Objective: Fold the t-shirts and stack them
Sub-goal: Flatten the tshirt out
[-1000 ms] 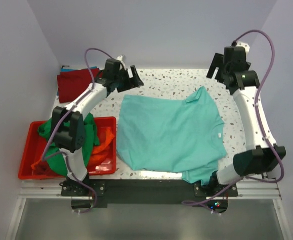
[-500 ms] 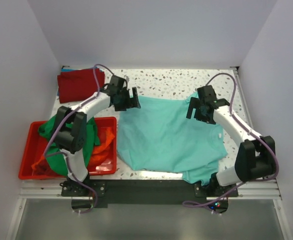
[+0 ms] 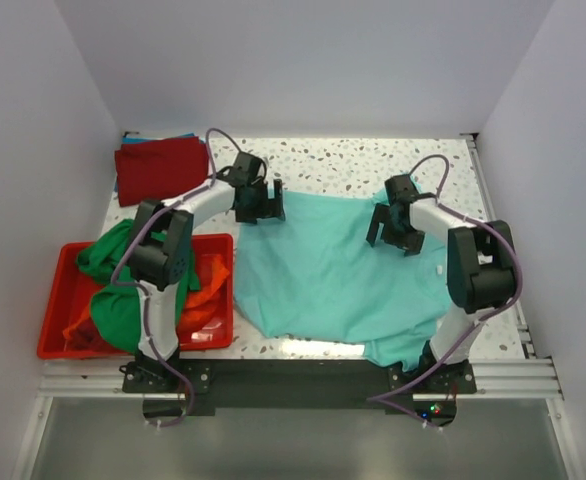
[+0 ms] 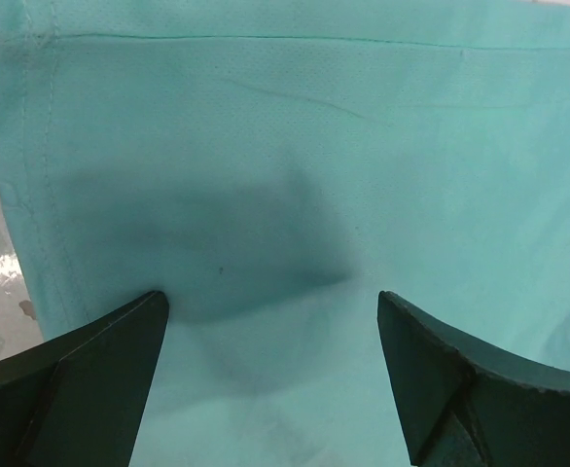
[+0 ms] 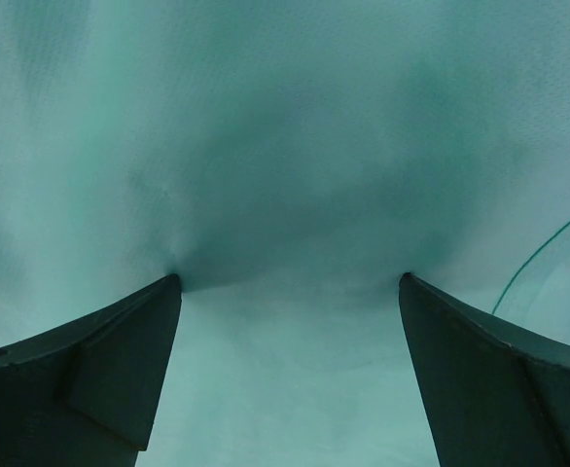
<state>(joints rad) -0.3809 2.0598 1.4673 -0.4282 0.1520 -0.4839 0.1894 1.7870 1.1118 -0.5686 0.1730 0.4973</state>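
1. The teal t-shirt (image 3: 323, 280) under the left end effector (image 4: 270, 302) and the right end effector (image 5: 290, 282) is soft, matt, finely knitted cloth.
2. Its hem (image 4: 32, 175), left of the left end effector, shows neat stitching.
3. The right end effector's fingers (image 5: 90, 370) are dark, smooth, matt plastic.
4. The desk (image 3: 343, 165) beyond both end effectors looks smooth, speckled and stone-like.
5. The red bin (image 3: 213, 240), left of the left end effector, is glossy plastic.

Open tabletop (image 3: 343, 165) beyond the teal t-shirt (image 3: 323, 285) (red bin (image 3: 55, 330) at left)
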